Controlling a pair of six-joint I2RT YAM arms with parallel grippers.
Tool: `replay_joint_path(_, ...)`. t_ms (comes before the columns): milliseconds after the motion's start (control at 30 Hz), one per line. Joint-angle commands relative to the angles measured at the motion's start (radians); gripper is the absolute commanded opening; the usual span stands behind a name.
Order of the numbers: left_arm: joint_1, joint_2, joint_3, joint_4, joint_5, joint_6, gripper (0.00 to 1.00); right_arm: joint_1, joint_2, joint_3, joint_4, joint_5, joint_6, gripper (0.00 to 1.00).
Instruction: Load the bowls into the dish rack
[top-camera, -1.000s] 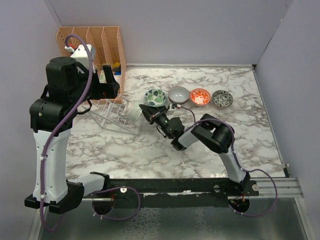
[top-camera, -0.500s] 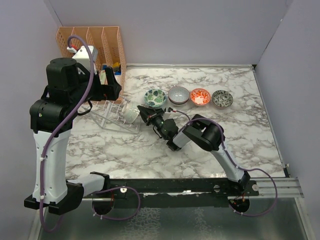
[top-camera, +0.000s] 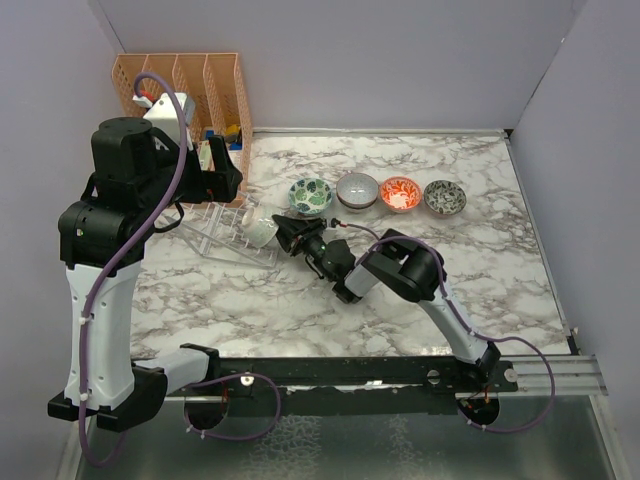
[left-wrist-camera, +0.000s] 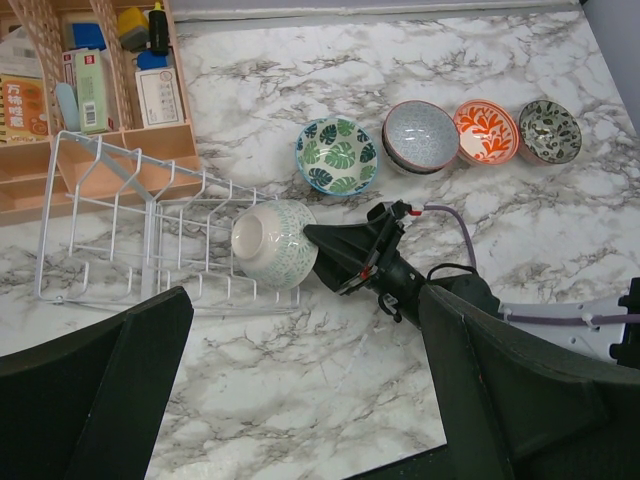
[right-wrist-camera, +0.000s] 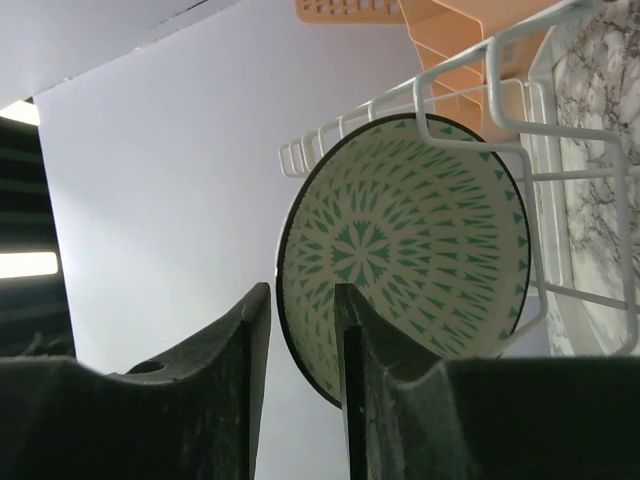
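Note:
My right gripper (top-camera: 283, 232) reaches left, opening around the rim of a green-and-white patterned bowl (top-camera: 262, 231). It is letting go of the bowl, which rests on edge at the right end of the clear dish rack (top-camera: 213, 228). In the right wrist view the rim (right-wrist-camera: 300, 330) passes between my fingers and the rack's prongs (right-wrist-camera: 520, 190) cross the bowl's face. Four bowls sit in a row behind: teal-green (top-camera: 310, 195), grey-white (top-camera: 357, 189), red-orange (top-camera: 400, 193), grey speckled (top-camera: 444, 196). My left gripper (top-camera: 215, 165) hangs high above the rack, open and empty (left-wrist-camera: 305, 375).
The taller orange slotted organizer (top-camera: 185, 85) stands at the back left corner, right behind the rack, with small items in it (left-wrist-camera: 100, 80). Grey walls close the table on the left, back and right. A cable (left-wrist-camera: 455, 225) runs along my right arm.
My right gripper has carried the green-and-white bowl a little to the left, into the rack's right end. The left arm has barely moved.

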Motion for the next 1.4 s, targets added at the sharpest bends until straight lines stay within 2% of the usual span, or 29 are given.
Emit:
replay_joint_path(0, -0.006, -0.009, -0.001, 0.009, 0.023, 0.007, 0.99, 0.008, 0.017, -0.03, 0.288, -0.028, 0.027, 0.38)
replay_joint_path(200, -0.006, -0.003, 0.002, 0.011, 0.023, 0.008, 0.99, 0.006, 0.001, -0.028, 0.263, -0.063, 0.013, 0.49)
replay_joint_path(1000, -0.007, -0.019, -0.021, 0.016, 0.005, 0.011, 0.99, -0.004, -0.09, 0.034, 0.084, -0.26, -0.057, 0.52)
replay_joint_path(1367, -0.006, -0.033, -0.047, 0.016, -0.002, 0.016, 0.99, -0.006, -0.038, 0.024, 0.09, -0.33, -0.045, 0.52)
